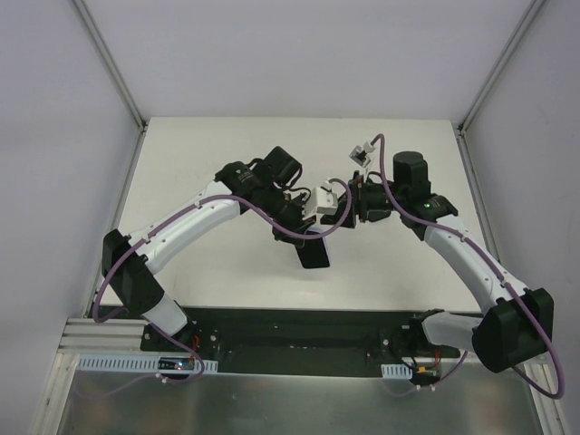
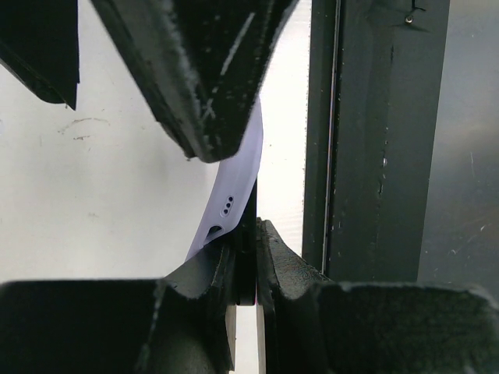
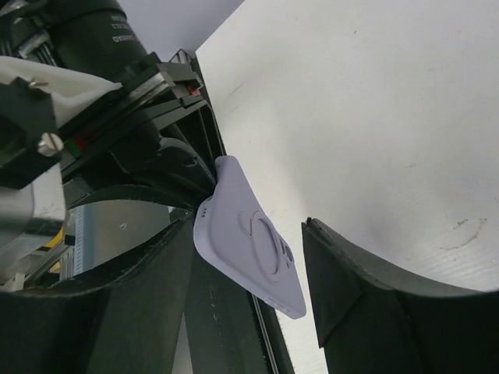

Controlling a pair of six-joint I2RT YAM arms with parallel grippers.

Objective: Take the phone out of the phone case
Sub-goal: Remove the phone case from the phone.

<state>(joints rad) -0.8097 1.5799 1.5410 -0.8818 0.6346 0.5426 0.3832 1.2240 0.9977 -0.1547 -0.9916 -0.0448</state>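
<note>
The lavender phone case (image 3: 251,241) hangs tilted above the table, its ringed back toward the right wrist camera. It sits between the fingers of my right gripper (image 3: 249,226), which stands open, with a clear gap to the right finger (image 3: 351,288). My left gripper (image 2: 248,234) is shut on the thin dark edge of the phone (image 2: 248,269). The phone case (image 2: 234,183) bends away from that edge to the left. In the top view the dark phone (image 1: 314,251) hangs below the meeting grippers, the left gripper (image 1: 294,222) on its left and the right gripper (image 1: 328,207) on its right.
The white tabletop (image 1: 227,163) spreads behind and around both arms. A black base plate (image 1: 299,340) runs along the near edge and shows as a dark rail (image 2: 374,156) in the left wrist view. Metal frame posts (image 1: 113,63) stand at the back corners.
</note>
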